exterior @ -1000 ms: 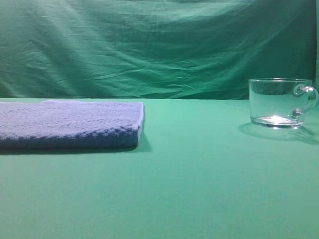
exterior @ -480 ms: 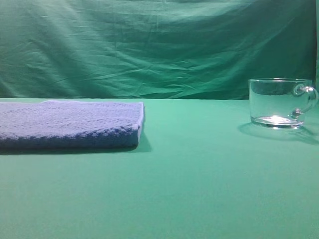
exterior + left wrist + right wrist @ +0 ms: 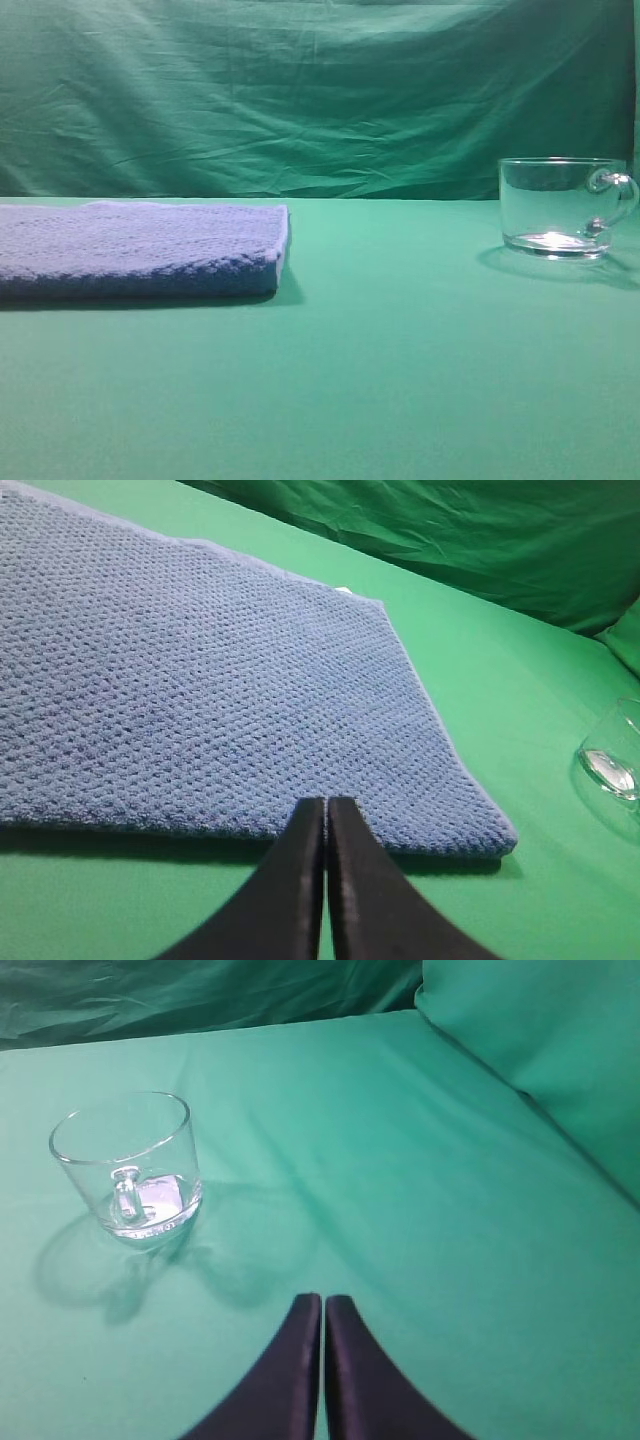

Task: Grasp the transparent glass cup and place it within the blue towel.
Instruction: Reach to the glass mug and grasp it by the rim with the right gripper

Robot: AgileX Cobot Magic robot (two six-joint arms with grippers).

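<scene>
The transparent glass cup (image 3: 560, 205) stands upright on the green table at the far right, handle to its right. The right wrist view has the cup (image 3: 128, 1165) up and to the left, handle facing the camera, well apart from my right gripper (image 3: 322, 1302), which is shut on nothing. The blue towel (image 3: 140, 248) lies flat at the left. My left gripper (image 3: 326, 805) is shut and empty, its tips over the towel's (image 3: 200, 690) near edge. A sliver of the cup (image 3: 615, 762) shows at that view's right edge. Neither arm appears in the exterior view.
A wrinkled green cloth backdrop (image 3: 320, 95) hangs behind the table. The green tabletop (image 3: 400, 360) stretches between towel and cup. In the right wrist view a raised green fabric fold (image 3: 560, 1050) rises at the upper right.
</scene>
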